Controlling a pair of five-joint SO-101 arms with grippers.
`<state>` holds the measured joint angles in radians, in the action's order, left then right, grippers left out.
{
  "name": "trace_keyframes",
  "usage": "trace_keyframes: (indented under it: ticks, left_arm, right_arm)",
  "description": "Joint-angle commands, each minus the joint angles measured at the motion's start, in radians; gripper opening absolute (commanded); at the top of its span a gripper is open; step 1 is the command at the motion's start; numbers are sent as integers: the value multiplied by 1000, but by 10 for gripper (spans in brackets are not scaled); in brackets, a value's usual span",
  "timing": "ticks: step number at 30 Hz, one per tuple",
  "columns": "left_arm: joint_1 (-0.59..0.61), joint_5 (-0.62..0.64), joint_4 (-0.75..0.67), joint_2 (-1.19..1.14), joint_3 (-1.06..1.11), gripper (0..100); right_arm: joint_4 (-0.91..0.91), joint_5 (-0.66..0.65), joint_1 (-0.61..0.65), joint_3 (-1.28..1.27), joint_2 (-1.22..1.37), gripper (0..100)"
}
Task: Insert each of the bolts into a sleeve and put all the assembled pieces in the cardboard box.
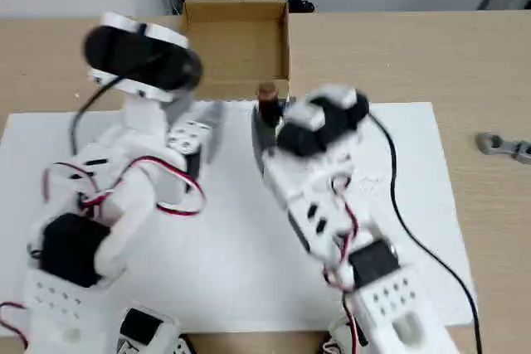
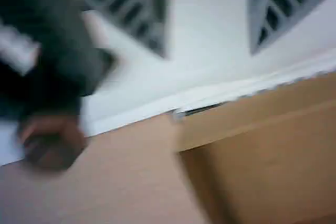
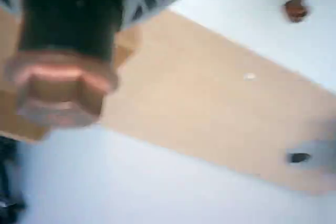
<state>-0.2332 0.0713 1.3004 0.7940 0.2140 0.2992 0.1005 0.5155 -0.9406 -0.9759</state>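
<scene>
By the box, the right gripper holds a bolt in its sleeve, the left gripper wide open; next, probably, lift it up and in.

Copper-brown bolt, black sleeve, tan cardboard box, white mat.

Matt brown cardboard box, coppery metal bolt, matt black sleeve, smooth wood-look table
</scene>
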Motion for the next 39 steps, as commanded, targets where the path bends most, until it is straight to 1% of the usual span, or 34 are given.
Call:
trace_keyframes:
  ticks: [1,7,12,16,21,27,35,37,39]
  left_arm:
    - [101,-46,48,12,-42,8]
    - [265,-52,126,12,-33,6]
    - [391,-52,130,12,38,6]
    - [454,-52,127,12,116,6]
    - [488,-52,126,14,171,6]
    - [483,-52,126,14,202,6]
    - [480,-48,126,14,232,6]
    - [480,-48,124,14,239,6]
    - [480,-48,126,12,243,6]
  right_arm:
    - [-5,11,-24,222,186,2]
    - [-8,14,-42,486,489,2]
    - [-8,14,-104,726,774,3]
    - [-1,14,-145,931,1015,3]
    - [1,14,-166,1174,1283,3]
    - [1,14,-165,1384,1524,4]
    - [1,14,-189,1464,1696,6]
    - [2,14,-193,1464,1712,28]
    - [15,14,-193,1464,1721,74]
